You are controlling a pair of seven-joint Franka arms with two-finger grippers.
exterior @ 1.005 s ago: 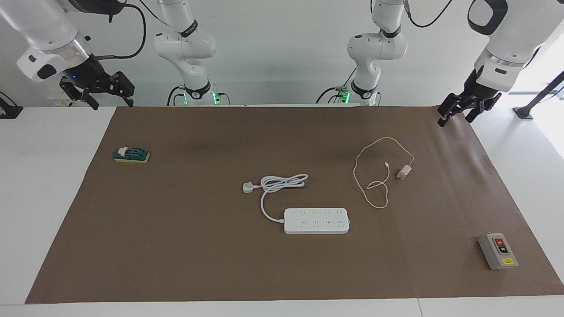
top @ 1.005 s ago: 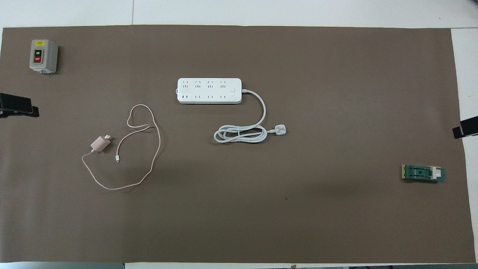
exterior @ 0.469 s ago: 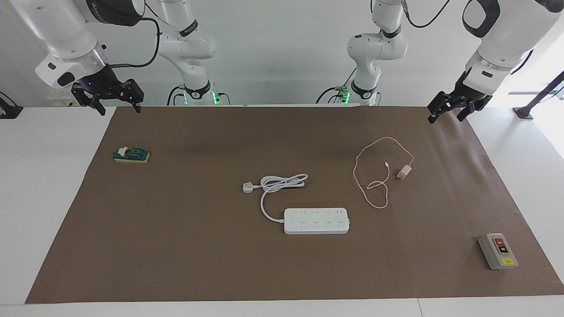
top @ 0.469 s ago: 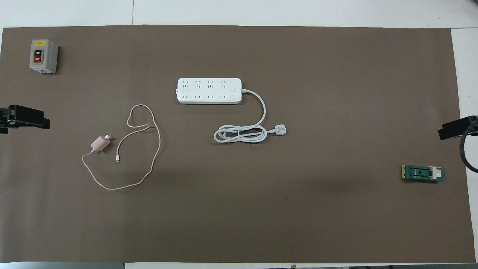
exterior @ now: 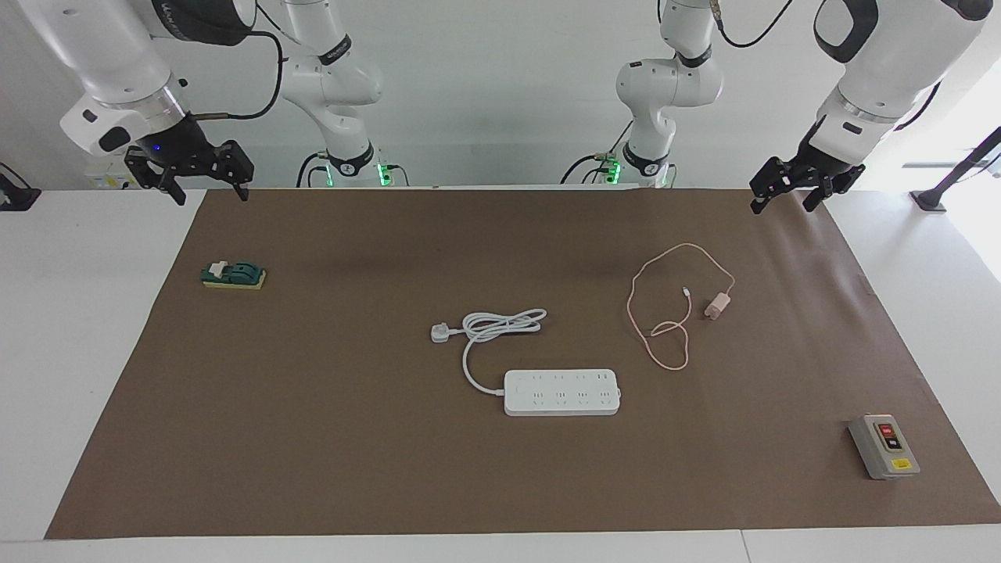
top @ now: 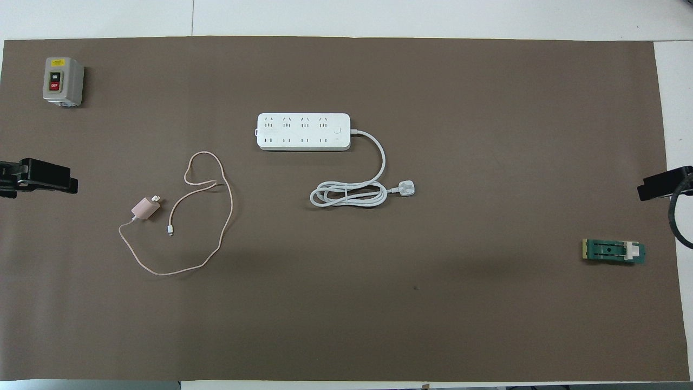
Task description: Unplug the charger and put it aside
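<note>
Already the charger lay unplugged, so the task's aim looked met in this scene. Largest was the brown mat (exterior: 313, 438) on the desk (exterior: 78, 352). The power strip (exterior: 561, 392) sat mid-mat with every socket bare. The left hand (exterior: 784, 190) hung with fingers spread over the mat's corner, empty. The charger (exterior: 716, 305) lay on the mat below that hand, toward the strip, cable looped loosely, probably just set aside. The right hand (exterior: 205, 181), fingers spread, waited over the other corner.
</note>
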